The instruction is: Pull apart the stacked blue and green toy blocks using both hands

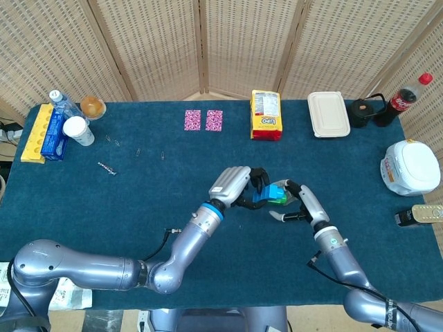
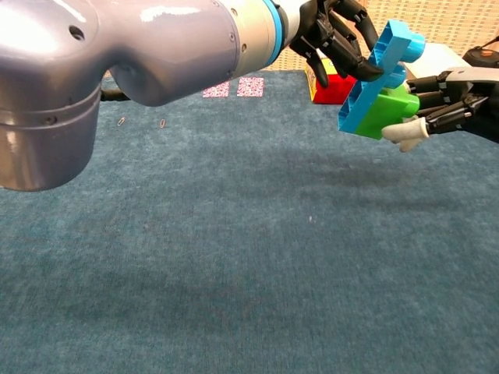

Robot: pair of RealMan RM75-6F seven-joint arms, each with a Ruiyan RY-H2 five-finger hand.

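Observation:
The blue block [image 2: 380, 76] and green block [image 2: 387, 110] are still stuck together, tilted and held above the blue tablecloth [image 2: 234, 257]. My left hand [image 1: 239, 185] grips the blue block [image 1: 262, 197] from the left, its dark fingers [image 2: 343, 37] wrapped over the block's top. From the right, my right hand [image 1: 302, 205] is closing on the green block [image 1: 279, 194]. In the chest view the right hand [image 2: 448, 101] has its fingers along the block's upper side and its thumb [image 2: 403, 132] under it.
Along the far edge stand a yellow-red snack bag [image 1: 266, 115], a white lunch box [image 1: 328, 114], a cola bottle [image 1: 408, 95] and two pink cards [image 1: 203, 120]. A white container [image 1: 410, 167] sits at the right; a cup [image 1: 77, 130] and yellow tray [image 1: 36, 133] at the left.

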